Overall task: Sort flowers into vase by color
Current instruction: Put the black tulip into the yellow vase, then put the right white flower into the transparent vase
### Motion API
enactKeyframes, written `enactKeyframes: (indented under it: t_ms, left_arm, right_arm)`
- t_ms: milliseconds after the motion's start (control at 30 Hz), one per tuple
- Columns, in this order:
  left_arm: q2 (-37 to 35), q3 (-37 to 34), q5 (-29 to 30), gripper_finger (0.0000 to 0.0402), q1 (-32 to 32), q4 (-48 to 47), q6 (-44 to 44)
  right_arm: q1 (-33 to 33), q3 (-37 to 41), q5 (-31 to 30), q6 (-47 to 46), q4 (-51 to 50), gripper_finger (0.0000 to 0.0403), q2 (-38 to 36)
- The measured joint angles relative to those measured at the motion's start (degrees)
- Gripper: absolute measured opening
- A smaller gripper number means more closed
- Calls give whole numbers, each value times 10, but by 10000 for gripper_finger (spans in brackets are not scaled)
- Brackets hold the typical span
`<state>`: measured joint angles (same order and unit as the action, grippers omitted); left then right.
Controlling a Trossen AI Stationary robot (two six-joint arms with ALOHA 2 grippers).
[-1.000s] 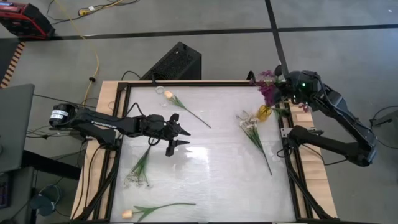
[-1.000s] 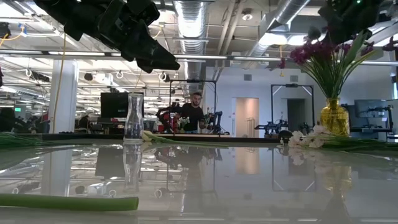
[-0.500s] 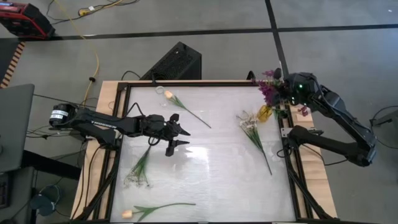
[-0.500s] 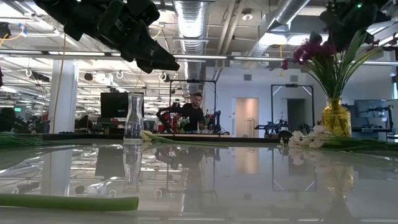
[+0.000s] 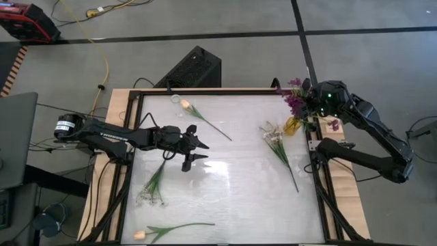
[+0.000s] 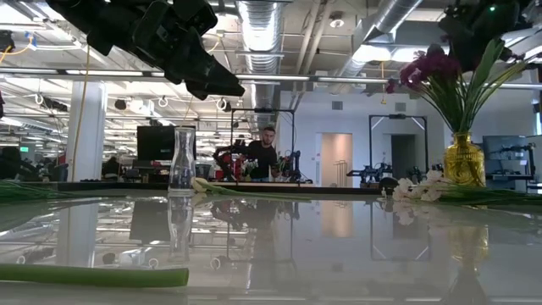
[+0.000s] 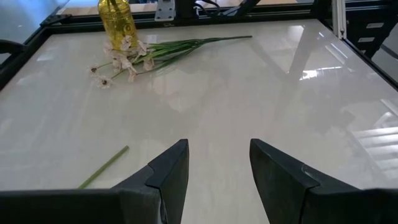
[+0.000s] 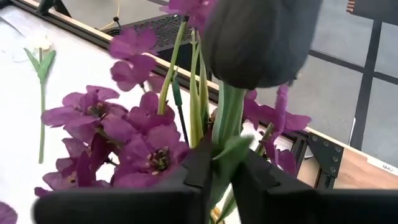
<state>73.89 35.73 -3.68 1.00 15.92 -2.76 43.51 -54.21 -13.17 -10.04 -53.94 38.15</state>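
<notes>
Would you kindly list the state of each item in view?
yellow vase: upright, holding purple flowers
clear vase: upright, empty
white sprays: lying on table
tulips: lying on table
left gripper: open, empty, above table
right gripper: among the purple flowers, over yellow vase

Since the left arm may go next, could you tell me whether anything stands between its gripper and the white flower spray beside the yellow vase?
Nothing visible does: bare table lies between the open left gripper and the white spray.

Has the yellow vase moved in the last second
Yes. In the low view the yellow vase has slid right, away from the clear vase.
</notes>
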Motion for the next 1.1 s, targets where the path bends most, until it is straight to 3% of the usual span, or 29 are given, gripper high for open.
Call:
enactKeyframes:
  t_ms: [333,467,767,1000,1100]
  left_arm:
    - [0,0,0,158,0,0,2]
    - [0,0,1,158,0,0,-7]
    - [0,0,26,158,0,2,-13]
    - [0,0,59,158,0,7,-17]
    - [0,0,59,158,0,4,-16]
  right_arm:
    - [0,-70,24,0,-59,209,2]
    - [0,-114,26,-3,-90,242,3]
    - [0,-217,36,0,-96,248,19]
    - [-14,-232,197,8,-30,249,58]
    - [-51,-232,217,6,-13,249,82]
